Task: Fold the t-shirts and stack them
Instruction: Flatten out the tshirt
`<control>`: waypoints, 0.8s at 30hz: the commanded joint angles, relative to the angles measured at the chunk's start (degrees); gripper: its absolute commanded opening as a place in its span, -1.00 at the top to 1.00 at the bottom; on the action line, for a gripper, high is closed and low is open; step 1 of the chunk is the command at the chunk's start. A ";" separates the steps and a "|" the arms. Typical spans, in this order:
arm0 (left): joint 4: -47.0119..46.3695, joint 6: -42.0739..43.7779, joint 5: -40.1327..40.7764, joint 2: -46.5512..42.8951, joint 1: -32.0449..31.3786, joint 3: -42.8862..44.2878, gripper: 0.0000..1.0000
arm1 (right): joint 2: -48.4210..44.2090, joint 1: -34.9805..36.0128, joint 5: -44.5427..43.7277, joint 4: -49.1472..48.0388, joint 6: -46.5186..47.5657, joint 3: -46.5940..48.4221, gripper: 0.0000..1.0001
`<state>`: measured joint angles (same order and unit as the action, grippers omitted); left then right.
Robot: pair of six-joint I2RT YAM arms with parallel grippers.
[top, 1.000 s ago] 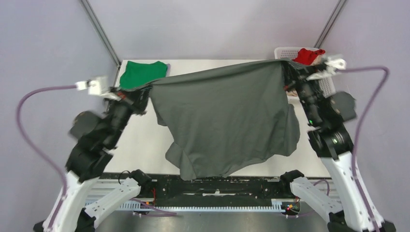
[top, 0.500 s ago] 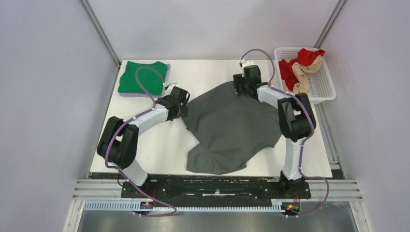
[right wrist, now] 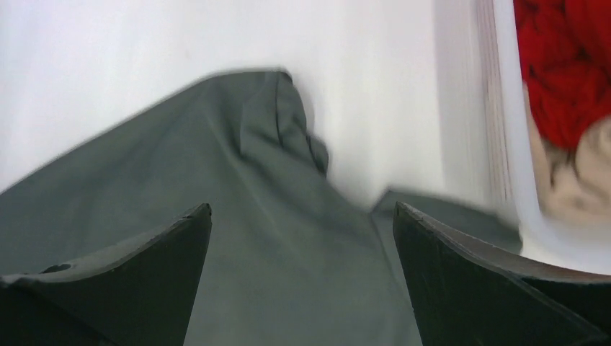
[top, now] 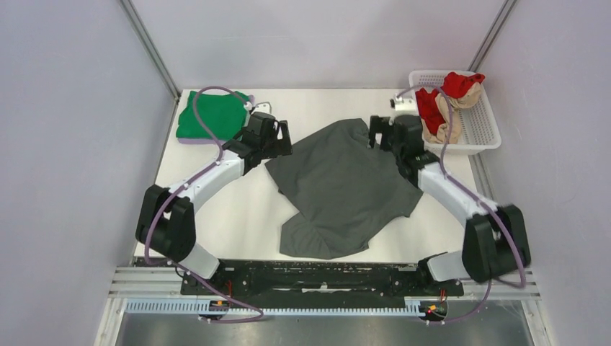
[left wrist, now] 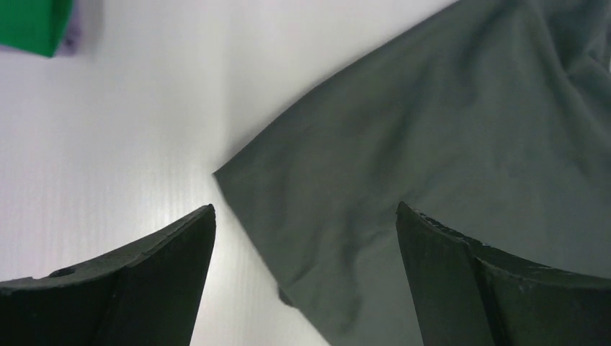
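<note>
Dark grey t-shirt [top: 346, 184] rumpled mid-worktop [top: 230, 216], btwn arms. L fingers [left wrist: 130, 281] apart over its corner, R fingers [right wrist: 122, 281] apart over far edge, both empty; prob. placed to pinch & spread. Green t-shirt [top: 209, 115] folded far-left, likely stack base.

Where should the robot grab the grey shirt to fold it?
Best guess: the pointed corner of the grey shirt under the open left gripper. Come straight down from above, one finger on the table side. That corner lies flat and sticks out; the far right edge is bunched.
</note>
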<state>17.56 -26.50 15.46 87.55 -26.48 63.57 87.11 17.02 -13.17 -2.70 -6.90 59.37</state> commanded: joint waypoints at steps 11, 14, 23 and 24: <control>-7.23 -3.31 -20.74 18.75 -0.24 5.89 -0.99 | -24.63 0.38 10.09 2.07 -10.96 -35.91 -0.96; -10.88 -4.05 -20.56 16.82 -0.28 1.08 -0.99 | -22.81 0.37 12.13 -0.39 -10.02 -37.28 -0.96; -10.80 -5.49 -20.94 18.51 -0.25 -4.39 -0.99 | -9.19 0.30 8.09 -5.05 -8.19 -32.04 -0.96; -10.86 -6.38 -20.94 17.37 -0.24 -5.76 -0.99 | -6.86 0.17 6.70 -5.09 -7.69 -30.67 -0.96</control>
<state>5.43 -29.17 -4.27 105.78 -26.48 62.94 73.65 17.23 -2.90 -6.39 -15.84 24.75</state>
